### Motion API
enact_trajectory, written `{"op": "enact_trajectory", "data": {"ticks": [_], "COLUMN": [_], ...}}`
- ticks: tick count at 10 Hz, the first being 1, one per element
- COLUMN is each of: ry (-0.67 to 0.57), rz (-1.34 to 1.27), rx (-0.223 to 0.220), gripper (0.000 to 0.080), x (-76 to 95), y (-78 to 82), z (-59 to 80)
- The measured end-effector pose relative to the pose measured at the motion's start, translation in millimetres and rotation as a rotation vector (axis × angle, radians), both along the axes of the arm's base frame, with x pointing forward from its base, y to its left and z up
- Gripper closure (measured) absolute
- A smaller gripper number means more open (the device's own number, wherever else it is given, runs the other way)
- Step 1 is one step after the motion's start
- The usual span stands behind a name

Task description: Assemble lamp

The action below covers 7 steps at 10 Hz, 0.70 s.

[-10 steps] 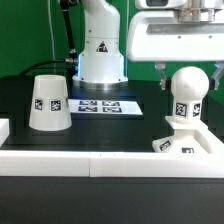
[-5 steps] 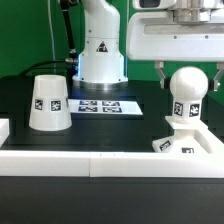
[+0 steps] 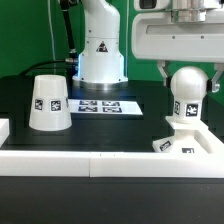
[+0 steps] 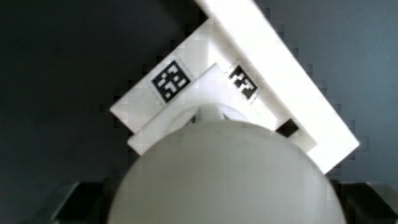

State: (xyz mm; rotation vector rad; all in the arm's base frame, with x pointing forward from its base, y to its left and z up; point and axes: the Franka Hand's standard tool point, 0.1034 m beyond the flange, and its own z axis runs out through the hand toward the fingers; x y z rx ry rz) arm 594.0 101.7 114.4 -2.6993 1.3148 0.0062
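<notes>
Holds the hand (image 3: pixel 187 82) straight down, right over the bulb (image 3: pixel 188 98), on the exterior view's right. Has the two fingers (image 3: pixel 161 75) spread, one on each side of the round top (the pads press on each side, so pinching it). Reaches about halfway down the ball with the fingertips.

Can't see how the arm bends, since the top edge of the exterior view cuts it off. Shows only a big white block over the fingers. Loses most of the wrist view behind the bulb (image 4: pixel 222 175), a big pale blur filling the lower part. Can just make out dark bits at the two lower corners there (maybe the fingers, too dim to tell). Can see two tags clearly in the wrist view.

Looks white and round like a ball, with a short stem and a black-and-white tag low on it. Stands upright on the base (image 3: pixel 188 140), flat and angled, with tags on its front edge. Sits just behind a long white rail (image 3: pixel 100 165) at the front of the black worktop (image 3: pixel 130 130). Shows two tags on the base (image 4: pixel 187 85) in the wrist view too.

Has the shade (image 3: pixel 48 103) standing wide end down at the exterior view's left, well apart from the bulb, two tags facing out. Has the marker board (image 3: pixel 100 105) lying flat between them, in front of the pedestal (image 3: pixel 100 50).
</notes>
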Motion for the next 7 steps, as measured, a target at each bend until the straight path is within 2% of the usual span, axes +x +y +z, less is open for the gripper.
{"op": "enact_trajectory", "data": {"ticks": [3,7], "ry": [0.011,0.046], "rz": [-0.275,-0.491], "rx": [0.066,0.093], "gripper": [0.022,0.022], "x": [3.3,2.9], "y": [2.4,6.0], "z": [0.6,0.5]}}
